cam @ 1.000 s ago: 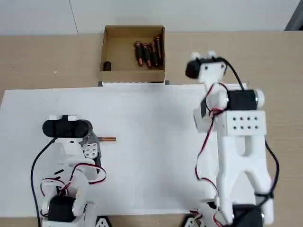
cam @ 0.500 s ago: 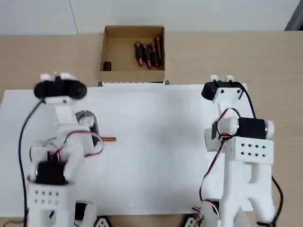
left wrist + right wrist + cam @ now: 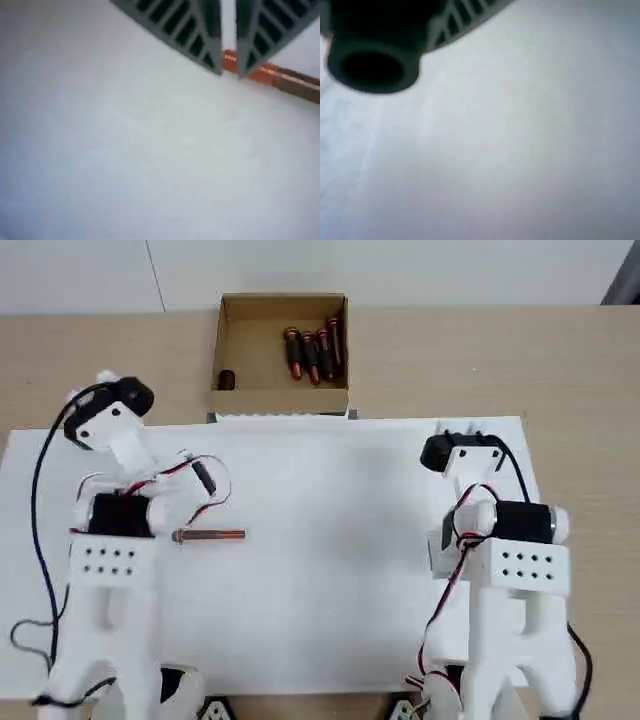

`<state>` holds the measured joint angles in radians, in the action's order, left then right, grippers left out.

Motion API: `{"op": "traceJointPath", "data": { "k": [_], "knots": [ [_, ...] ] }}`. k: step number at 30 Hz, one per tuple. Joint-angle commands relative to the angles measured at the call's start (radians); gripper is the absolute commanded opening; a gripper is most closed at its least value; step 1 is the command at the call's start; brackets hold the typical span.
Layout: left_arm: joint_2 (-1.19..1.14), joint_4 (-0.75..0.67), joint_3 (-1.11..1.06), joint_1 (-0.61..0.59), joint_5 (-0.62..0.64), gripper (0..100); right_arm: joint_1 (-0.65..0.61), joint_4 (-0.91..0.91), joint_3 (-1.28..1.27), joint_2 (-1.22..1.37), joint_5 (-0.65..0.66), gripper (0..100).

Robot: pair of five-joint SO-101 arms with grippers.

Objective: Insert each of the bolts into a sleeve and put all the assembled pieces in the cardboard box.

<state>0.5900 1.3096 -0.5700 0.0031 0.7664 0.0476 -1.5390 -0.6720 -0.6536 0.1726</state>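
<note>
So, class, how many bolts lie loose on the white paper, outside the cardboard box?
1. The copper bolt lies on the white paper beside the left arm. Both arms cover parts of the paper, so another may be hidden.

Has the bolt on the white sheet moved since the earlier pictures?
No. The bolt lies on the white sheet with its tip at the same spot relative to the cardboard box as before.
</note>
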Motion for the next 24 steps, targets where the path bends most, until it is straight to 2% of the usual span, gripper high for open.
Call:
{"op": "traceJointPath", "data": {
  "k": [1,6,13,19,24],
  "knots": [
    [-0.072,0.003,0.051,-0.003,0.137,1,0.012,0.018,0.005,-0.03,-0.012,0.3],
    [-0.176,0.003,0.053,-0.002,0.25,1,0.067,0.065,-0.006,-0.03,-0.012,0.3],
    [-0.219,0.003,0.051,-0.005,0.307,2,0.162,0.131,-0.032,-0.022,-0.003,0.3],
    [-0.221,0.021,0.045,-0.003,0.319,16,0.165,0.131,-0.032,-0.021,-0.006,0.3],
    [-0.267,0.052,0.05,-0.005,0.319,16,0.163,0.131,-0.032,-0.021,-0.009,0.3]
  ]
}}
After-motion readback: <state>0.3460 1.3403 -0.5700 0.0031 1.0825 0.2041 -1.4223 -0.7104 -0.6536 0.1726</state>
